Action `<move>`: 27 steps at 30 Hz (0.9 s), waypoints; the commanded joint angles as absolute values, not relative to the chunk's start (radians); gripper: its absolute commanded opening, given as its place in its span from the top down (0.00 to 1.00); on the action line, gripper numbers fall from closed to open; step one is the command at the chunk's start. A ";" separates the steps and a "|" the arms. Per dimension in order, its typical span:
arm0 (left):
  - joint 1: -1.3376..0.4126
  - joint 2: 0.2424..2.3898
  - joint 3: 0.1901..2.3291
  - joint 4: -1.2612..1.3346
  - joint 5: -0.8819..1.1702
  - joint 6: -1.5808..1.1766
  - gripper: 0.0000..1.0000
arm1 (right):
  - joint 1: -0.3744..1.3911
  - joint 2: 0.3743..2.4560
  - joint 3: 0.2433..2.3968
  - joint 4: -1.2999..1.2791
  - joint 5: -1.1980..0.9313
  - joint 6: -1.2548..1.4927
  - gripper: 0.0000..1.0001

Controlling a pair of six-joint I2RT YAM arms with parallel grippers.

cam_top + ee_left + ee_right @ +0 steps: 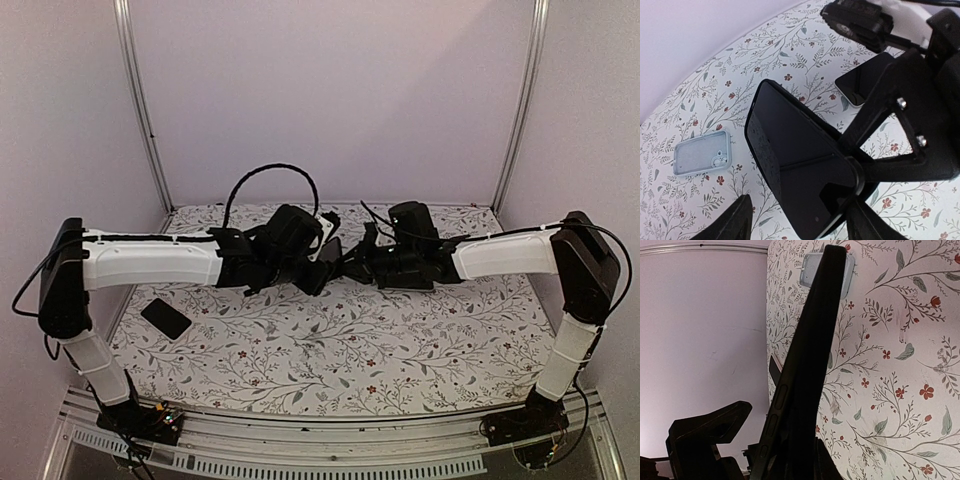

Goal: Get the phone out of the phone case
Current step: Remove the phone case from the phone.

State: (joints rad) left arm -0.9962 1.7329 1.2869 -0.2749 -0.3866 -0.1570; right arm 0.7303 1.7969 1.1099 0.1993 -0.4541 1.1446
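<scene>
A black phone in its black case point(800, 165) is held off the table between the two arms point(335, 263). My right gripper point(795, 452) is shut on one end of it. The right wrist view shows the case edge-on point(810, 355) with its side buttons. The right gripper also shows in the left wrist view point(860, 155). My left gripper point(800, 202) is open, with one finger on each side of the phone's near end. Its right fingertip point(862, 215) is close to the corner and its left fingertip point(740, 212) is apart from the phone. A pale edge shows at that near corner.
A pale clear case point(702, 152) lies flat on the floral table and also shows in the right wrist view point(840, 265). A dark phone with a white rim point(862, 82) lies beyond. Another black phone point(165, 317) lies at the table's left. Walls close the sides and back.
</scene>
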 commanded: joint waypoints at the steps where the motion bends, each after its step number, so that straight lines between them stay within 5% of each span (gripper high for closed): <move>1: -1.016 1.768 1.311 -0.256 -0.454 -0.136 0.35 | 0.727 1.795 1.152 0.259 -0.471 1.161 1.00; 27: -1.058 1.832 1.348 -0.180 -0.578 -0.062 0.79 | 0.727 1.775 1.147 0.240 -0.479 1.184 1.00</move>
